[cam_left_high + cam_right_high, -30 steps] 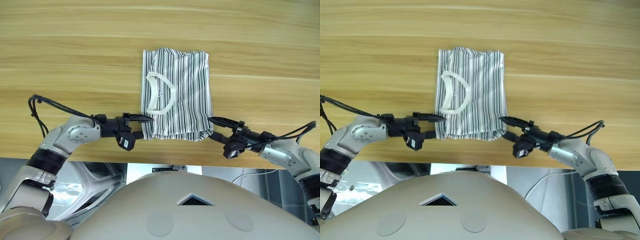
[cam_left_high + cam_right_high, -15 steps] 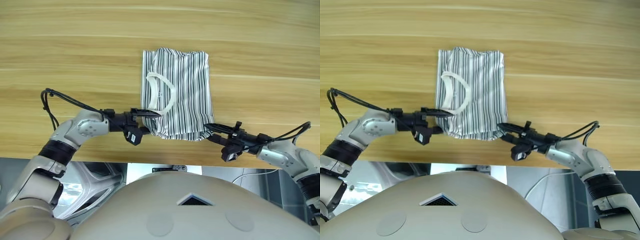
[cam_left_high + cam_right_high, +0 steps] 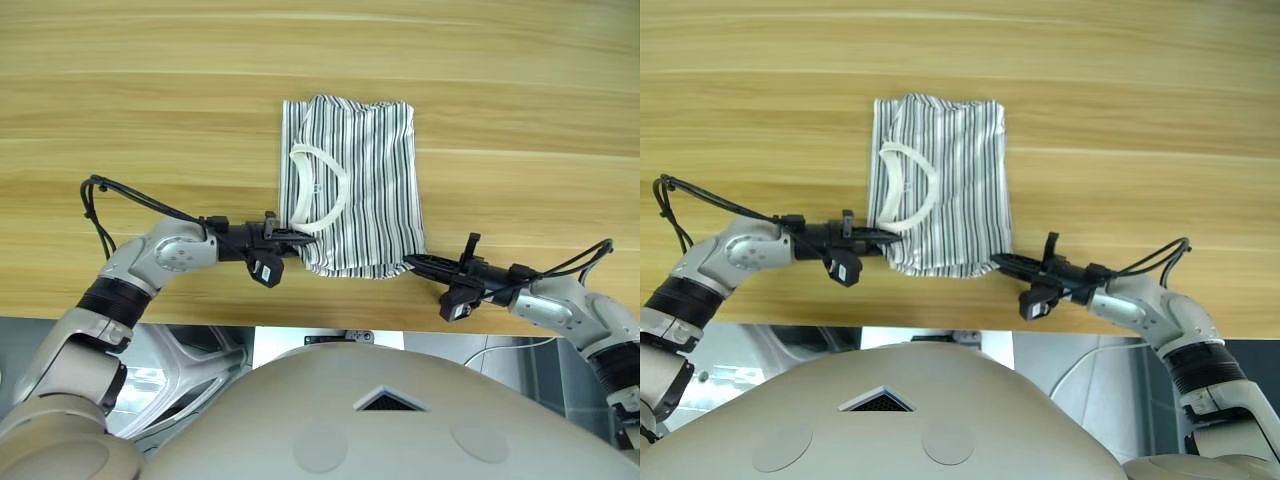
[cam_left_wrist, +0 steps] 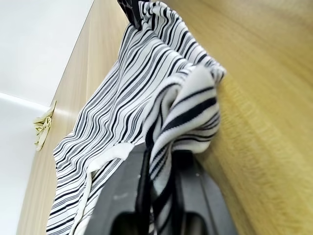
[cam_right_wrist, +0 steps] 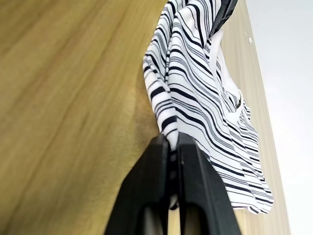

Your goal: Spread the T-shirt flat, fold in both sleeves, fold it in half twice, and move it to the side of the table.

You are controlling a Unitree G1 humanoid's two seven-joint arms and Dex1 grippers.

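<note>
Wood-grained on the bench (image 3: 150,120) top; found the striped T-shirt (image 3: 360,180) lying on it as a narrow folded rectangle, collar side up. Noted its long axis running straight away from both hands. Found left hand (image 3: 293,237) pressed together on the near corner by the collar, and right hand (image 3: 412,261) pinching the opposite near corner. Placed the cloth just ahead of the fingertips, between the hands, neither nearer. Judged next: carry near edge forward onto far edge.

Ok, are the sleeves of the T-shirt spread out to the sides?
No, the T-shirt lies as a narrow folded rectangle on the table, with no sleeve sticking out at either side.
</note>
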